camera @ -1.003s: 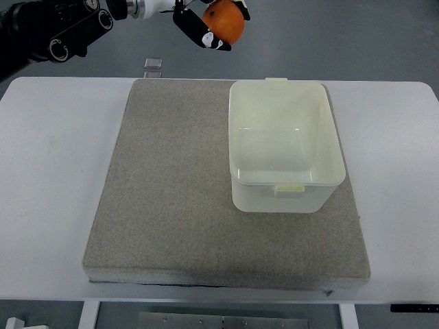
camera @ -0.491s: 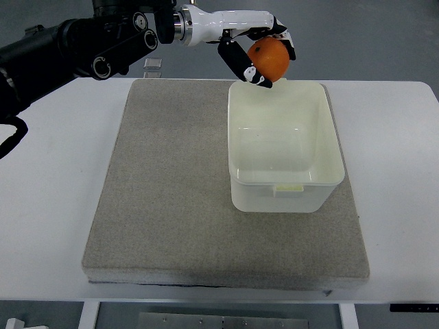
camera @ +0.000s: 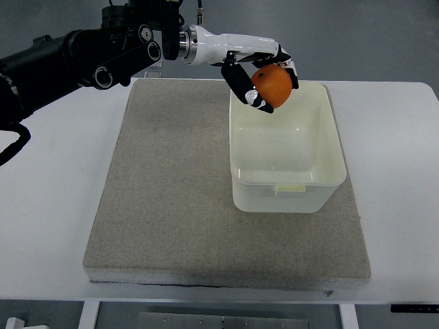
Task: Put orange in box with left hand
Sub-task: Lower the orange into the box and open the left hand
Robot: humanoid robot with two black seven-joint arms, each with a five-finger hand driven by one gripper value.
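Note:
My left hand [camera: 264,77] reaches in from the upper left on a black and white arm, its fingers shut on the orange [camera: 272,84]. The orange hangs over the far left part of the pale, open-topped plastic box [camera: 322,177], just above its rim. Nothing lies inside the box. The box stands on the right half of a grey mat [camera: 164,192]. My right hand does not show.
The mat lies on a white table [camera: 48,171] whose far edge runs just behind the box. A small grey block [camera: 153,65] sits past the table's far edge, partly hidden by my arm.
My left hand has carried the orange right and toward me, from beyond the table's far edge to above the box's far left part, and has come lower.

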